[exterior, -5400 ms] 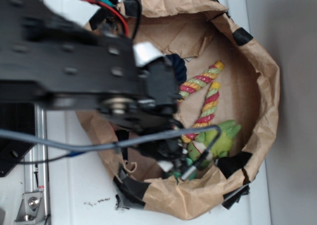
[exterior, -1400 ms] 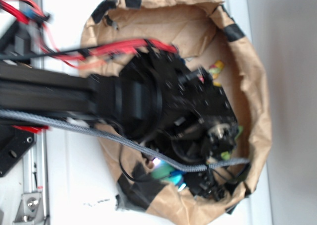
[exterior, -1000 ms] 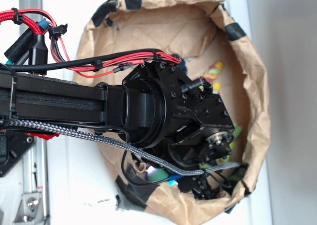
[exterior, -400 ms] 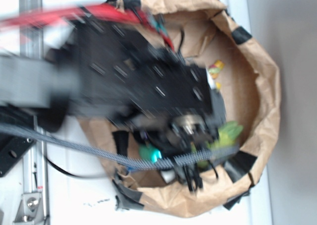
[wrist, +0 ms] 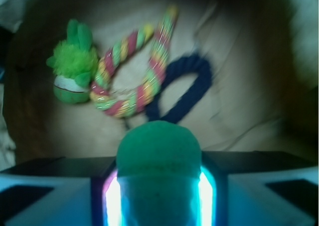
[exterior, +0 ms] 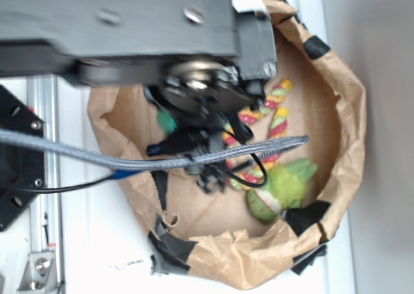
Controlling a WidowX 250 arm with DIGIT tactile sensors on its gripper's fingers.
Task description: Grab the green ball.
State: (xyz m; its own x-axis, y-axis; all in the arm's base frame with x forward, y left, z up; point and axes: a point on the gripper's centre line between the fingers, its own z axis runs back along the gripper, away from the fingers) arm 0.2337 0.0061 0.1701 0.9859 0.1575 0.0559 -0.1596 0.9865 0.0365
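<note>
One green ball [wrist: 158, 149] now lifted in gripper [wrist: 158, 186].

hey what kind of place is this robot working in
Probably a lab test bench, not a home. The arm reaches into a makeshift brown paper bin patched with black tape, holding toys: a striped rope, a lime-green fuzzy toy. The claw grips the green ball.

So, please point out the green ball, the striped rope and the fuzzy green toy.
green ball [wrist: 158, 149]: wrist view, its rounded top.
striped rope [wrist: 130, 99]: wrist view, lower bend.
fuzzy green toy [wrist: 73, 66]: wrist view, fuzzy middle.
</note>
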